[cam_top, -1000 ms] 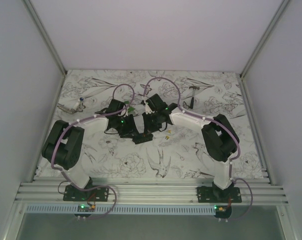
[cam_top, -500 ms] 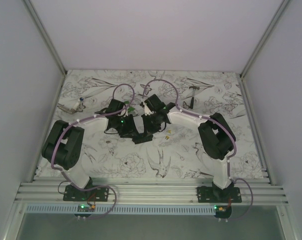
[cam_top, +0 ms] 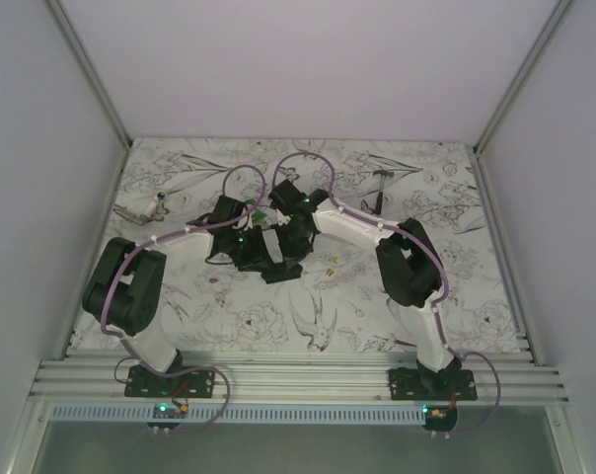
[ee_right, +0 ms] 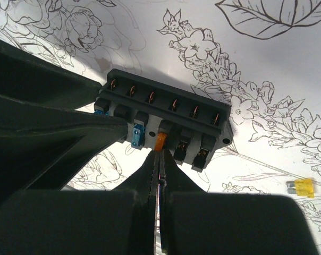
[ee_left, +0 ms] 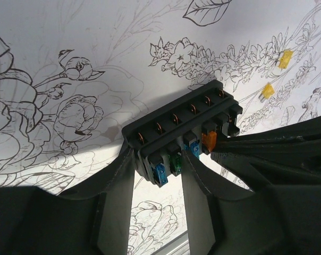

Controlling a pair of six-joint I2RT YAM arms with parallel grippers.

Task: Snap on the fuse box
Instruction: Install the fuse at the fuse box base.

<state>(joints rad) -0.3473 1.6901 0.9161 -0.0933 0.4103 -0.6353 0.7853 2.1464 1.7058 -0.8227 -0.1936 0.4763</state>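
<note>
Left gripper [ee_left: 156,175] clamps fuse box [ee_left: 182,133] end; right gripper [ee_right: 159,170], fingers together, meets its long side at orange fuse [ee_right: 161,141].

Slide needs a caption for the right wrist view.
Right gripper pressing an orange fuse into the fuse box steadied by the left gripper.

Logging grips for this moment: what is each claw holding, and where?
Left claw clamps one end of the fuse box. Right claw is pinched shut at the orange fuse.

Left hand [ee_left: 158,186] grips the fuse box [ee_left: 183,137] on the flower-printed surface [ee_left: 70,64]; two yellow fuses [ee_left: 276,74] lie at 2 o'clock.
</note>
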